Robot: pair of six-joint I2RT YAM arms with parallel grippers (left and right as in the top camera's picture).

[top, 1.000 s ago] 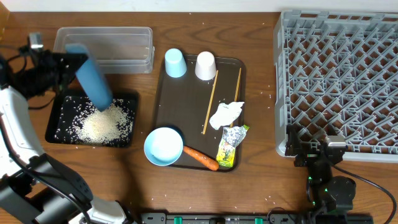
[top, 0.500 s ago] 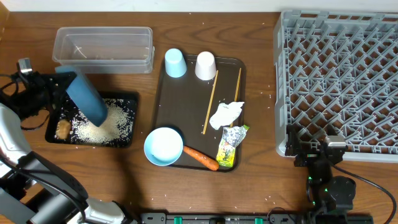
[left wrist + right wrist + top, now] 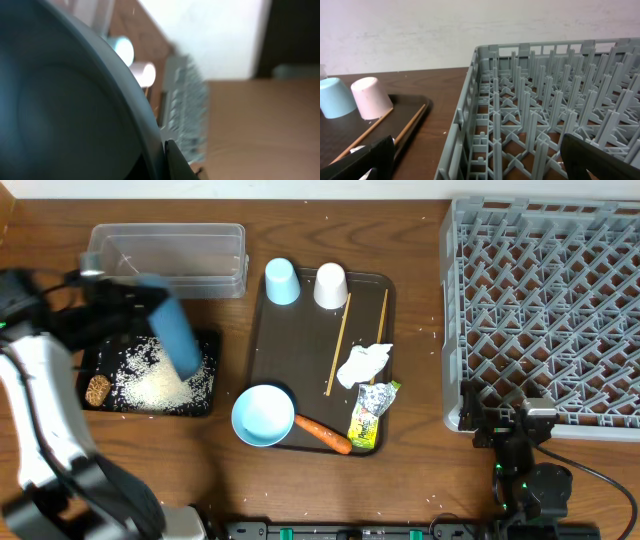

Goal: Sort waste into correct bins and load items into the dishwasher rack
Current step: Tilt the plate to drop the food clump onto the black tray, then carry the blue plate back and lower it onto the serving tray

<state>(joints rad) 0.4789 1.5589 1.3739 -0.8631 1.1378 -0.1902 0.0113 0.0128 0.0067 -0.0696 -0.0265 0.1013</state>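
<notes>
Over the black tray [image 3: 208,408] at nine o'clock, clenching the tilted dark-blue plate [image 3: 174,340] in the left gripper [image 3: 130,298]. Best carrying it to the middle tray and setting it down, leaving the right gripper [image 3: 510,425] gaping at five o'clock

No legible text anywhere

Left tool [image 3: 132,295] clenched, right tool [image 3: 508,418] spread wide.

Table [image 3: 420,470] is brown wood, visible grain. Rack [image 3: 545,300] is matt grey plastic, tub [image 3: 165,255] clear glossy plastic. Tissue [image 3: 362,363] is crumpled white paper.
</notes>
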